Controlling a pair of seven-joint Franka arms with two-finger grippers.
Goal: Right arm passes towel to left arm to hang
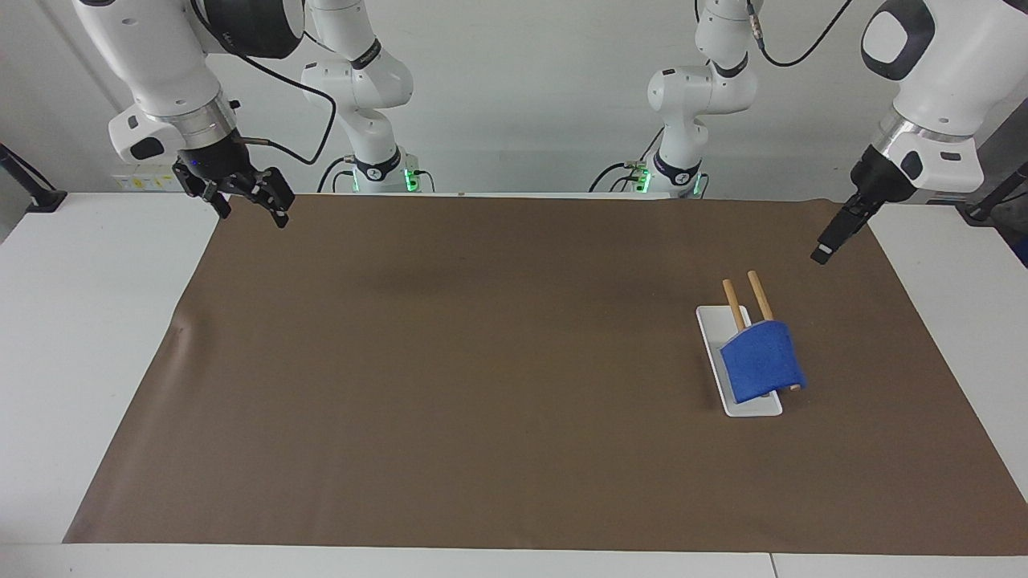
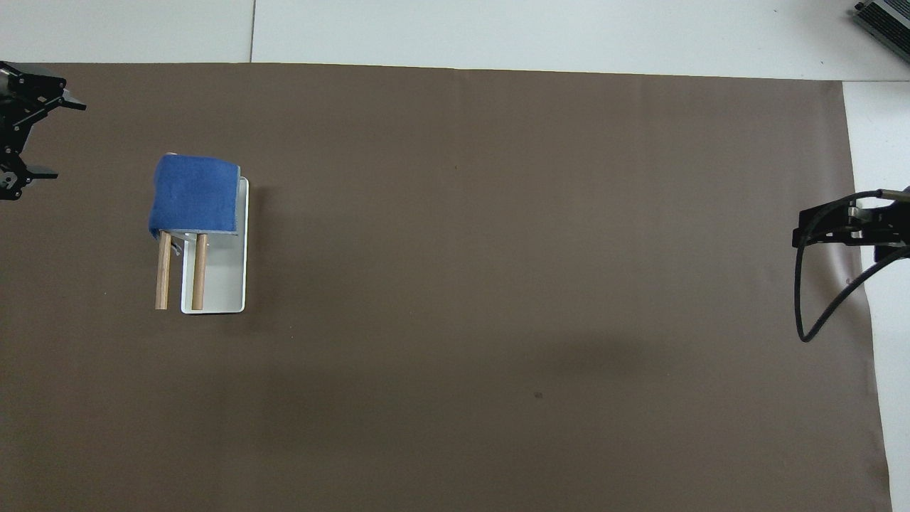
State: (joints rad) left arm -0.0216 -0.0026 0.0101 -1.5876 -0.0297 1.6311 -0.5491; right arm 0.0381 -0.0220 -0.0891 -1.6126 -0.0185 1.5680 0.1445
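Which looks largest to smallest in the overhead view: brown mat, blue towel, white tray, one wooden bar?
1. brown mat
2. white tray, though the towel hides part
3. blue towel, close to the tray
4. wooden bar, partly covered

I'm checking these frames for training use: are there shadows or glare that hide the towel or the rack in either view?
Facing view: even light, only soft diffuse shadows on the brown mat, none over the towel; no glare. Overhead view: a narrow shadow beside the white rack, faint dark patches on the mat nearer the robots; towel and wooden bars are sharp.
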